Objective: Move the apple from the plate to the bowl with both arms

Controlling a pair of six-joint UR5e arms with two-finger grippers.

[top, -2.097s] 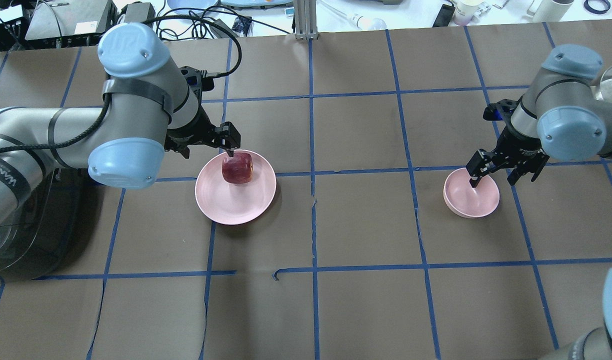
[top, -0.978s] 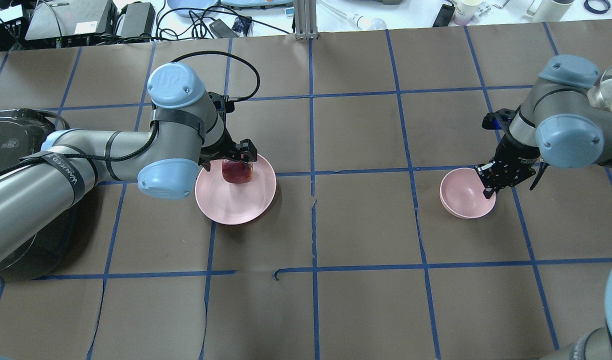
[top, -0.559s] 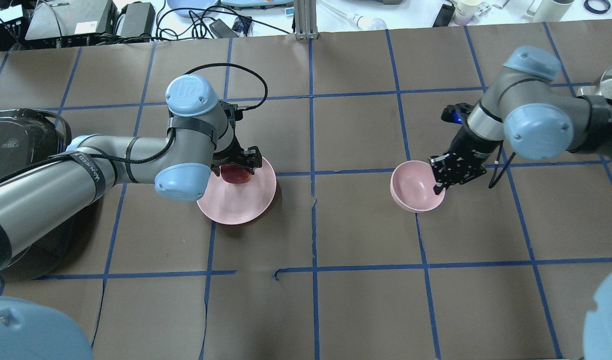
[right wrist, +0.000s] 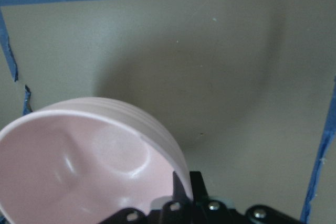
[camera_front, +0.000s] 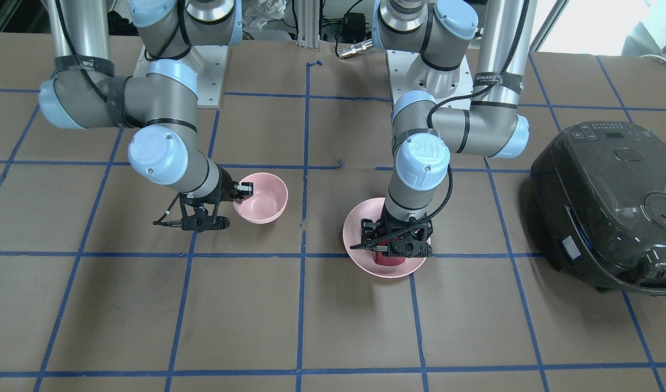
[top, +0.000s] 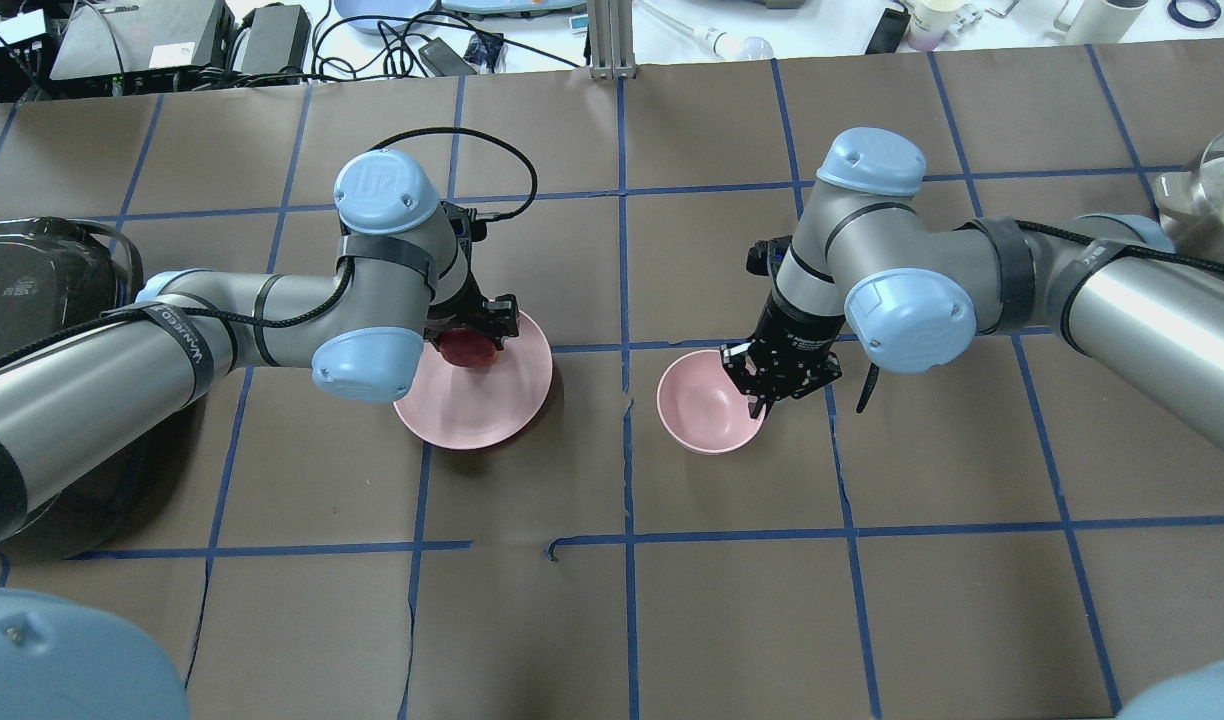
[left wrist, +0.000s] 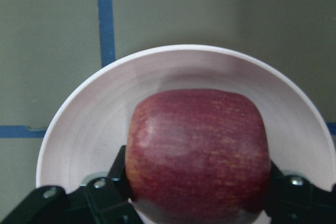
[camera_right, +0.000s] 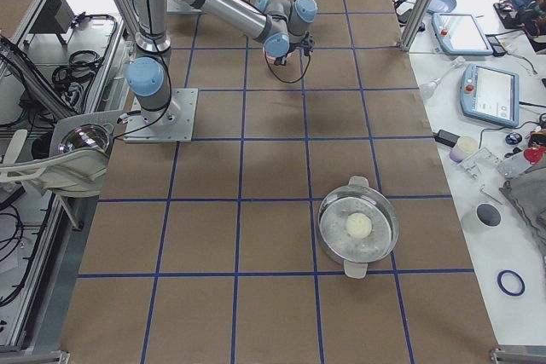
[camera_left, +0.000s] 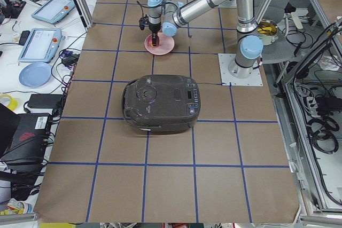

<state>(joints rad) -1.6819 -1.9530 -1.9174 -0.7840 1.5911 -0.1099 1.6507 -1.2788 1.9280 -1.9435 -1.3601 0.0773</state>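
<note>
The dark red apple lies on the wide pink plate, left of centre. My left gripper is down over it, one finger against each side, as the left wrist view shows with the apple on the plate. My right gripper is shut on the right rim of the small pink bowl, just right of the table's middle. In the front view the bowl is left of the plate. The right wrist view shows the bowl pinched by the fingers.
A black rice cooker sits at the table's left end, also in the overhead view. A metal pot with a white ball in it stands at the right end. Blue tape lines grid the brown table cover.
My right gripper closed on the bowl's rim and moved it leftward to near the table's middle. My left gripper came down around the apple and has held still lately.
</note>
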